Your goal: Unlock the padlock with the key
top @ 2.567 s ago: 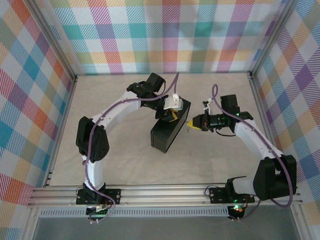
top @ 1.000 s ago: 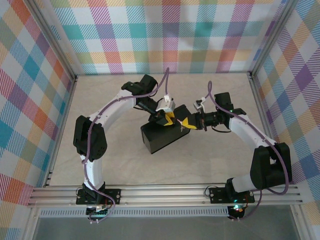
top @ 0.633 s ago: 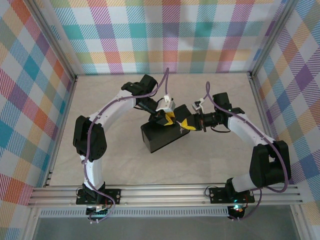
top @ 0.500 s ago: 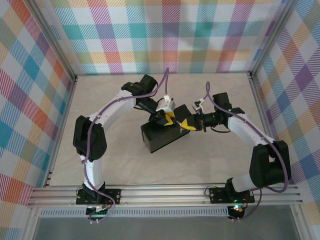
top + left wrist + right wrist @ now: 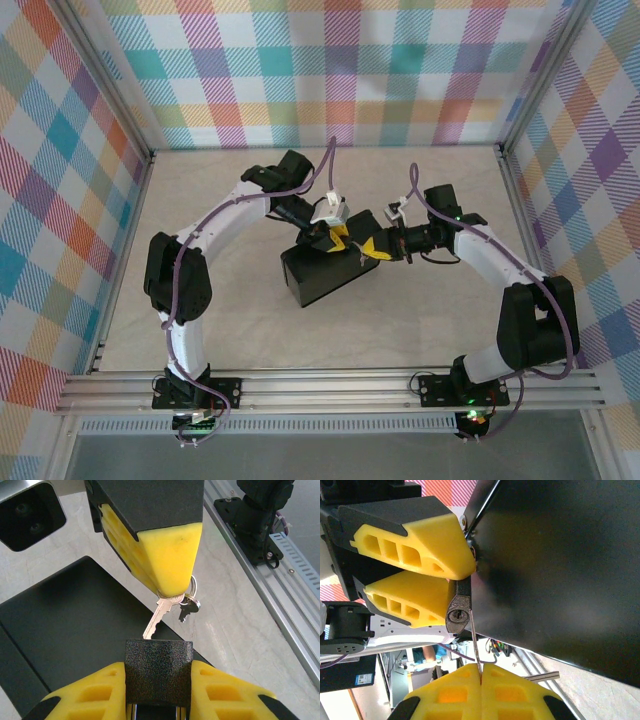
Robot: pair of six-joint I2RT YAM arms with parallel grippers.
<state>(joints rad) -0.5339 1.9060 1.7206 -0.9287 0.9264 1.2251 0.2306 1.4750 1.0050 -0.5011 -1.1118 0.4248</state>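
Note:
My left gripper [image 5: 158, 666] is shut on the padlock [image 5: 158, 677], a black textured block hanging at the edge of the black box [image 5: 65, 630]. Its keyhole [image 5: 457, 615] faces my right gripper [image 5: 481, 672], which is shut on the key [image 5: 475, 647]. The thin silvery blade points at the padlock, and its tip rests just right of the keyhole, against the lock's face, not inside the slot. A ring with a second small key [image 5: 188, 607] dangles from the right gripper [image 5: 171, 591]. From above, the left gripper [image 5: 337, 238] and right gripper [image 5: 372, 247] meet over the box [image 5: 320, 275].
The box lies slanted in the middle of the beige table [image 5: 420, 320]. Checked walls [image 5: 330, 70] close off three sides. An aluminium rail [image 5: 330, 385] carrying both arm bases runs along the near edge.
Since the earliest frame the box has turned and both grippers have come together at the padlock. Over the last second almost nothing has moved.

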